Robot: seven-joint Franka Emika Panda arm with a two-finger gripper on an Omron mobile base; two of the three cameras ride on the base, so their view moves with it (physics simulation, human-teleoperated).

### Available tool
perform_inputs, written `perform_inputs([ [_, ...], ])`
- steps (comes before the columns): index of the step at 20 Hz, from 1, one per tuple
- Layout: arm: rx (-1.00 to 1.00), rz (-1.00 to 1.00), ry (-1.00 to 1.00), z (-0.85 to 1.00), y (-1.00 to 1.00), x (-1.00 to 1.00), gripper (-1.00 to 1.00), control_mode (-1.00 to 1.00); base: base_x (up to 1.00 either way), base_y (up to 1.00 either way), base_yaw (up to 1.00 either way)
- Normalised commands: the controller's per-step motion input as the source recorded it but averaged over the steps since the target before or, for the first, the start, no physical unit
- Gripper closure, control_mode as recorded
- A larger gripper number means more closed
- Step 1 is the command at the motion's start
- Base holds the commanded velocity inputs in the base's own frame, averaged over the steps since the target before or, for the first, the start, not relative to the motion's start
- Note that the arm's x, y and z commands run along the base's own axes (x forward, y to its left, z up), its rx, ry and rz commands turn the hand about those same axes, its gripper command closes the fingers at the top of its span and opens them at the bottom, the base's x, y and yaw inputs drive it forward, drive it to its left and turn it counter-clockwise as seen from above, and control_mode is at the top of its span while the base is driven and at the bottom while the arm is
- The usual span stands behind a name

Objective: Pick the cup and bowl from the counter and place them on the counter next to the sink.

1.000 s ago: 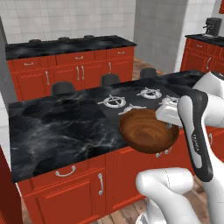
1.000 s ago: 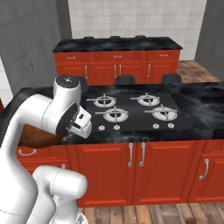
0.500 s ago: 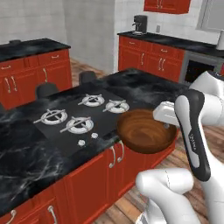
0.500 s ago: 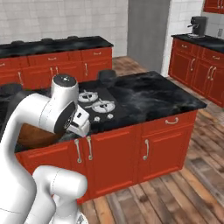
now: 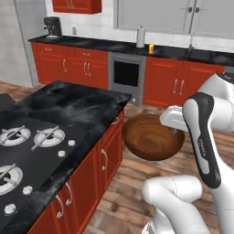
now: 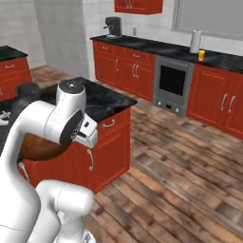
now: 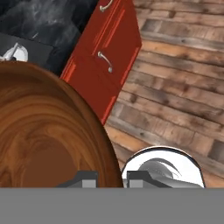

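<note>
Now the wide dark brown wooden bowl (image 5: 153,137) is held by its rim in the clenched gripper (image 7: 110,177) and carried over the wooden floor (image 6: 180,166), clear of the black marble island worktop (image 5: 64,107). Since a second ago the whole scene has swung past as the base turned toward the far black worktop (image 5: 173,50), where the small yellow cup (image 5: 151,48) stands; the carry is judged under way.

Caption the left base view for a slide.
Gripper carries the wooden bowl over the plank floor, beside the island counter.
</note>
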Motion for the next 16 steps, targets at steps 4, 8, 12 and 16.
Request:
perform_inputs([
  [4, 0.0, 0.0, 0.0, 0.0, 0.0, 0.0, 1.0, 1.0, 0.18, -0.47, -0.62],
  [8, 0.0, 0.0, 0.0, 0.0, 0.0, 0.0, 1.0, 1.0, 0.24, -0.49, -0.6],
  [12, 0.0, 0.0, 0.0, 0.0, 0.0, 0.0, 1.0, 1.0, 0.59, -0.25, -0.52],
  [16, 0.0, 0.0, 0.0, 0.0, 0.0, 0.0, 1.0, 1.0, 1.0, -0.02, -0.34],
])
